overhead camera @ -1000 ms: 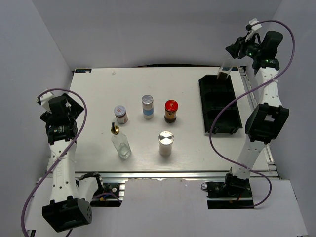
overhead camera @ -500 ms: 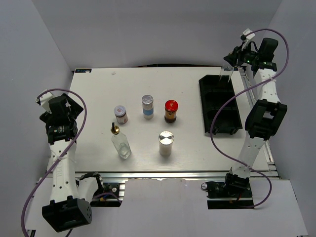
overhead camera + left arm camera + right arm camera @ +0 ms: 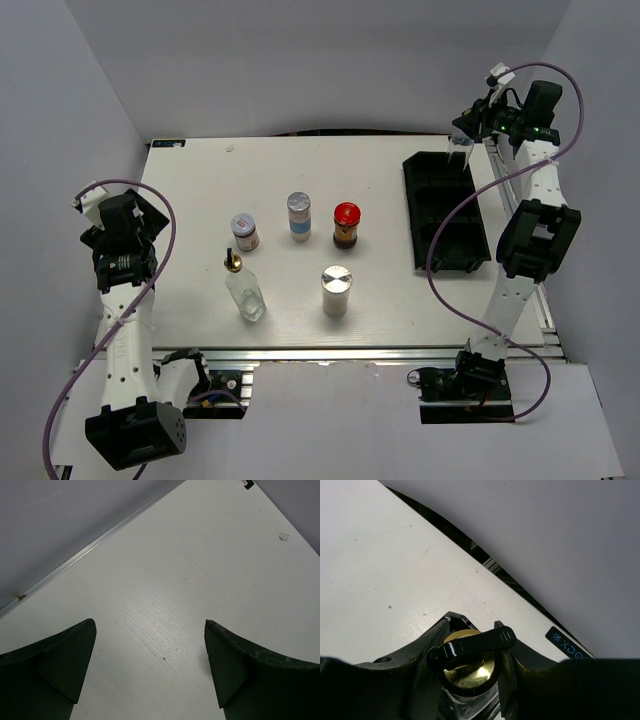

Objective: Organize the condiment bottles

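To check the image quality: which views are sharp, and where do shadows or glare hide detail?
Top external: even light, sharp, faint soft shadows beside the silver-capped shaker. Left wrist: table grain sharp, left hand dark. Right wrist: gold top of the glass bottle glints, right hand nearly black, detail lost.

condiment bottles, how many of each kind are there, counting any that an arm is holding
glass bottles with gold tops: 2 (standing glass bottle, held glass bottle in the right fingers)
shakers: 2 (blue-labelled shaker, silver-capped shaker)
jars: 2 (red-lidded jar, small red-and-white-lidded jar)
total: 6
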